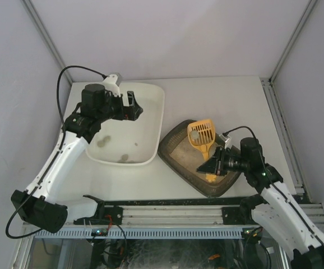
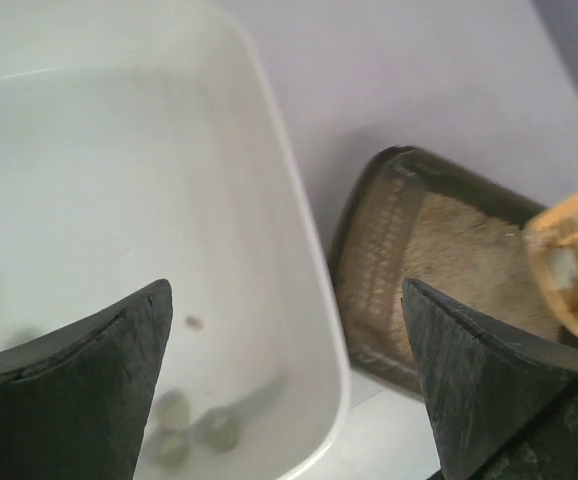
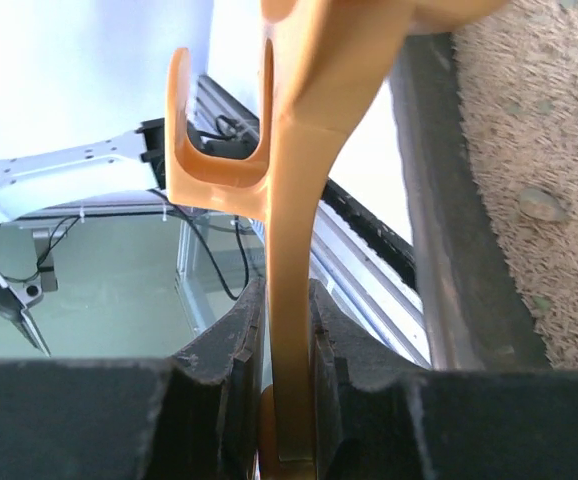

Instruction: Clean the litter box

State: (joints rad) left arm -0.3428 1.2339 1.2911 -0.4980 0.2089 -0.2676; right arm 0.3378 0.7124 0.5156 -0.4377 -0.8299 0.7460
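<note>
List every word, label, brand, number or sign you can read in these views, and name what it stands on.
None. No readable text, number or sign shows in any view, neither on the orange scoop, the litter box nor the white tub.

Legible markings: none. You can read no text, label, brand, number or sign in any of the three views.
</note>
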